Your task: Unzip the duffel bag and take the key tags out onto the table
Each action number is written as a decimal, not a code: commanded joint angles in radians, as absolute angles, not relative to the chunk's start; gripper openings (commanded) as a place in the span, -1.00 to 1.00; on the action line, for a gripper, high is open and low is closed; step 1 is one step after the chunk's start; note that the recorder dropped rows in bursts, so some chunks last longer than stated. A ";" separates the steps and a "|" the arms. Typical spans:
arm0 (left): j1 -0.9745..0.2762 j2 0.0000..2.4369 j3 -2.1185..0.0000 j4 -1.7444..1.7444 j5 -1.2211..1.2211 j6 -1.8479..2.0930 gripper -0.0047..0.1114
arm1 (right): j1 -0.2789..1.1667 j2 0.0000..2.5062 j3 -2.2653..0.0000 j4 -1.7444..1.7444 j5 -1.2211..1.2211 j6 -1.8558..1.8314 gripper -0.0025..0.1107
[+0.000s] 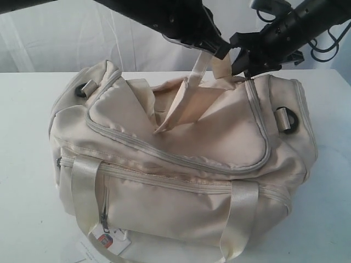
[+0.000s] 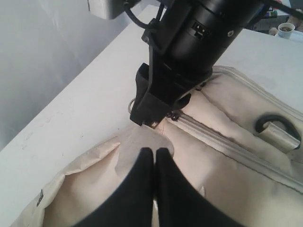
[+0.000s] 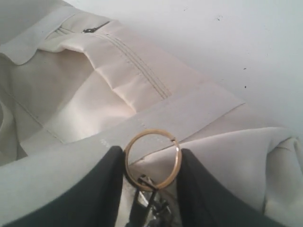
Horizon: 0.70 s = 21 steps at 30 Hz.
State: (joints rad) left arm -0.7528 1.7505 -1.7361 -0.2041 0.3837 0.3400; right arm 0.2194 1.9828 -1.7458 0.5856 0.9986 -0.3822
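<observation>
As the duffel bag [image 1: 181, 181] lies on the table [image 1: 27, 164], you see its long axis run from side to side across the exterior view, with black strap rings [image 1: 84, 89] at both ends and the zipped side pocket and paper hangtag [image 1: 109, 241] facing the camera. Its top flap is unzipped and the mouth [image 1: 164, 93] gapes near the middle, but you can make out only cream fabric there, nothing of what lies inside. Your left gripper [image 2: 152, 152] has its fingers pressed fully together, and in the exterior view it pinches the webbing handle [image 1: 192, 85], which rises taut from the bag's top to the fingertips. Your right gripper [image 3: 151, 151] sits just beside it over the opening, its jaws partly closed with one finger against each side of the metal ring of the key tags [image 3: 152, 131]. That ring stands with its flat face toward the wrist camera, above the bag's fabric and a band of webbing. Dark, shiny bits hang under it between the fingers, too hidden for you to tell the tags' colours. Whether the ring is inside the mouth or just over it, you cannot tell.
</observation>
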 commanded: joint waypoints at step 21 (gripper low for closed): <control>-0.755 1.808 -1.719 -0.224 0.366 0.338 -0.92 | 0.219 1.893 -1.756 0.488 1.221 -0.389 -0.53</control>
